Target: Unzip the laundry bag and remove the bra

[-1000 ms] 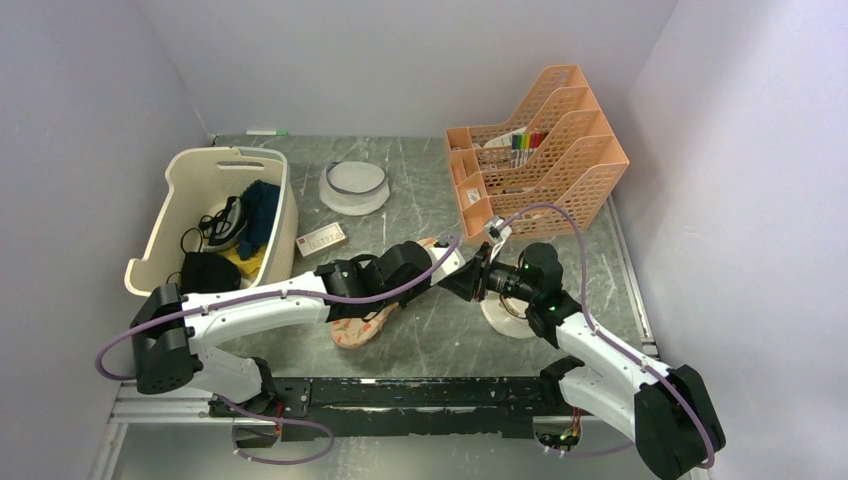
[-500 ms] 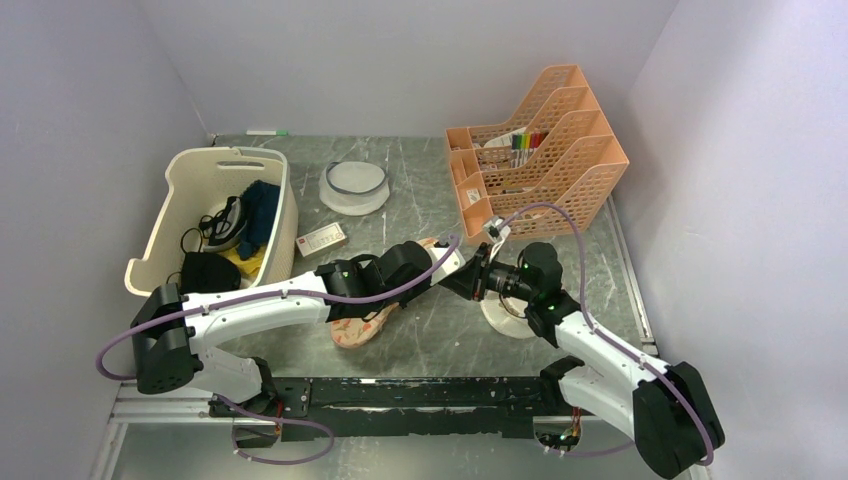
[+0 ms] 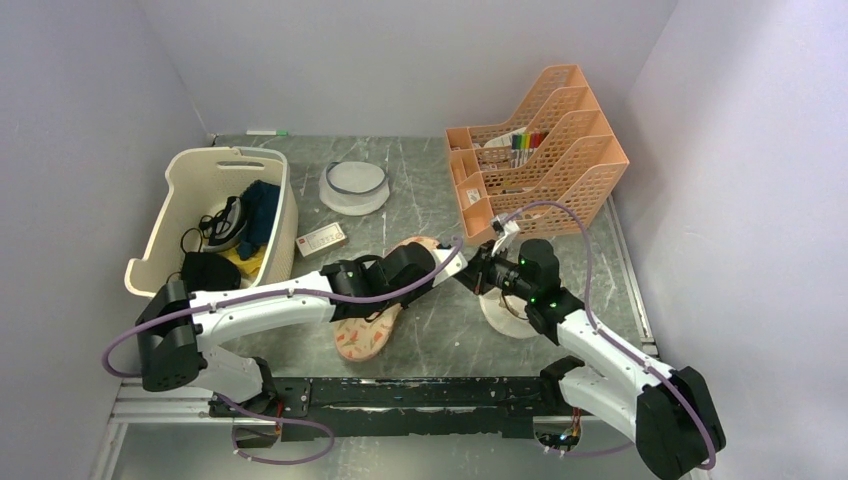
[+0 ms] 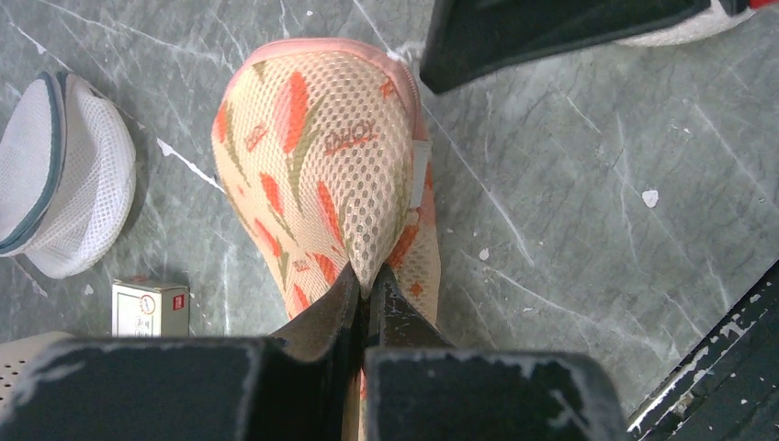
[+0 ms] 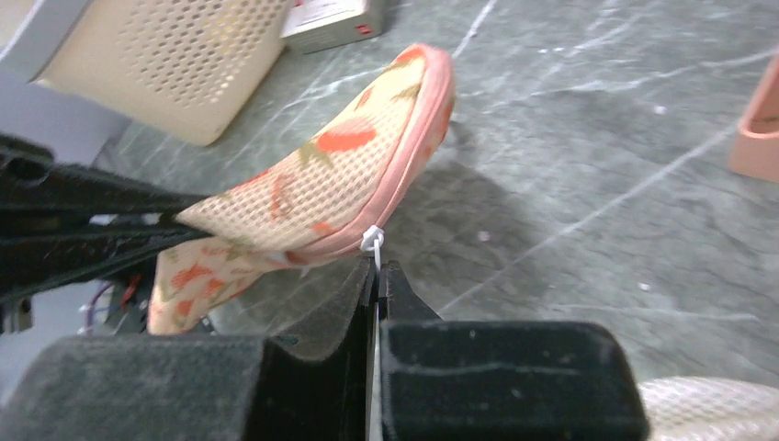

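Observation:
The peach floral laundry bag lies mid-table, its far lobe raised off the marble. In the left wrist view my left gripper is shut on a pinched fold of the bag's mesh. My right gripper is shut on the thin white pull tie that hangs from the bag's pink zip edge. In the top view the two grippers meet tip to tip, left and right, at the bag's far end. The zip looks closed along the edge I can see. The bra is hidden.
A cream slotted basket with dark clothes stands at the left. A round white mesh pouch and a small box lie behind the bag. An orange file rack stands at the back right. A white disc sits under the right arm.
My right gripper has closed onto the white pull tie and shifted slightly right. The bag's far lobe now shows more behind the left wrist. The left grip has not changed.

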Robot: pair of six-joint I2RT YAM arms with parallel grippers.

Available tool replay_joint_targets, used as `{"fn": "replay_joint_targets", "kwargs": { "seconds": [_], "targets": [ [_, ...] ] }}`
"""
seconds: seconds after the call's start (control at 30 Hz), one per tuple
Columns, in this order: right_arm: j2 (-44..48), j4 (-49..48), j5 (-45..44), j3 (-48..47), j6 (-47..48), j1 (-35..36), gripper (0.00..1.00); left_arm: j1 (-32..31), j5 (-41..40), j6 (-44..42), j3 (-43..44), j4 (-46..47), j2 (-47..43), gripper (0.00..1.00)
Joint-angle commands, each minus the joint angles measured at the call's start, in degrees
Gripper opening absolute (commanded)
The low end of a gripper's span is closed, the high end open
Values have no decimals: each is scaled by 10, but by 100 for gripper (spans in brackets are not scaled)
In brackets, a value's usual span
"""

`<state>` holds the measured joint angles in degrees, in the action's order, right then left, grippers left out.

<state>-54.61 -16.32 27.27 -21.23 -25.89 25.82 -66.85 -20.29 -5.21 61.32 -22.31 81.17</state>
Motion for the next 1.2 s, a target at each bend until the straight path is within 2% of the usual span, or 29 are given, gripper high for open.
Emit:
{"fn": "replay_joint_targets", "kwargs": {
  "seconds": [0.0, 0.23, 0.37, 0.43, 0.57, 0.67, 0.87, 0.97, 1.17],
  "targets": [
    [-3, 71, -114, -27, 28, -7, 0, 1, -15, -10, 5, 10, 15, 7],
    [-56, 34, -39, -34, 35, -8, 0, 5, 4, -4, 3, 13, 34, 7],
    [-80, -19, 12, -21, -5, -8, 0, 9, 13, 46, 18, -7, 50, 13],
    [-83, -40, 35, -12, -29, -8, 0, 17, 48, 109, 4, 7, 36, 25],
    [-76, -33, 30, -7, -31, -8, 0, 18, 109, 281, -71, 78, -34, 65],
    [-85, -29, 31, -8, -20, -8, 0, 17, 140, 381, -130, 128, -86, 77],
    [-44, -20, 12, 14, -52, -8, 0, 5, 115, 539, -161, 58, -149, 82],
    [-28, 3, 11, 26, -66, -8, 0, -14, 124, 583, -191, 86, -178, 91],
    [-26, 15, 19, 51, -84, -8, 0, -47, 149, 648, -263, 186, -184, 92]
  ]
}}
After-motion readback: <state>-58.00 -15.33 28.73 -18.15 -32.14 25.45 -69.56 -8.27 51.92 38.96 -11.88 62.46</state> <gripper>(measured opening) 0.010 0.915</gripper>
